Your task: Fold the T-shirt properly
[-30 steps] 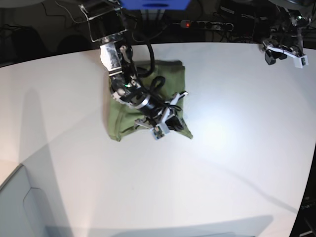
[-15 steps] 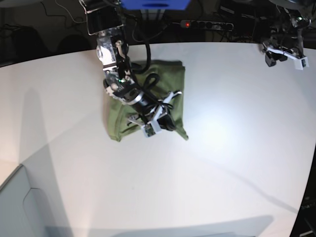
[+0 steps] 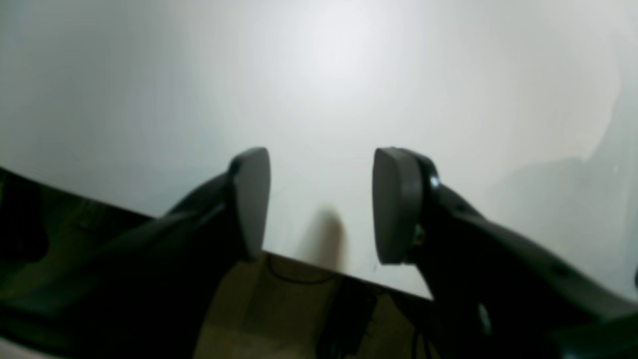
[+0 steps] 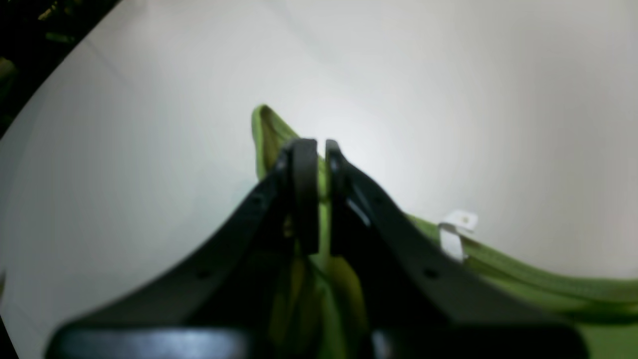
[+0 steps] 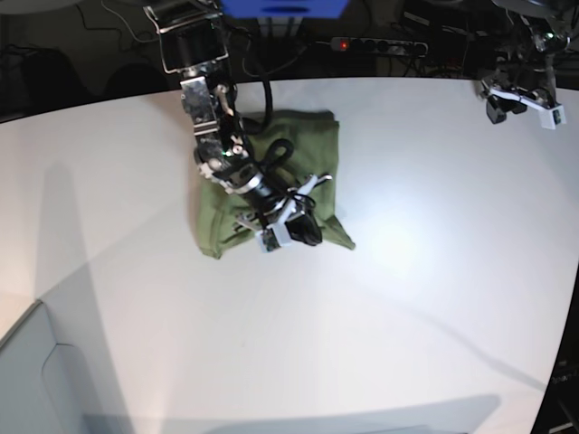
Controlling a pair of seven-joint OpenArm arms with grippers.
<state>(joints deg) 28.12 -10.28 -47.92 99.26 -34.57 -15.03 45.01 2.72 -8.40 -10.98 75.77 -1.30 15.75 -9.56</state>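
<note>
Base view shows the T-shirt (image 5: 226, 176) lying bunched on the white table (image 5: 407, 298), toward the table's far edge and left of its middle. Over the shirt's near corner sits the right gripper (image 5: 306, 228), its 2 fingers pressed together and pinching a fold of the green cloth; the right wrist view shows that fold squeezed between them, with a small white tag (image 4: 456, 233) just beside. At the table's far right corner, the left gripper (image 3: 319, 204) hangs with fingers spread, nothing between them.
</note>
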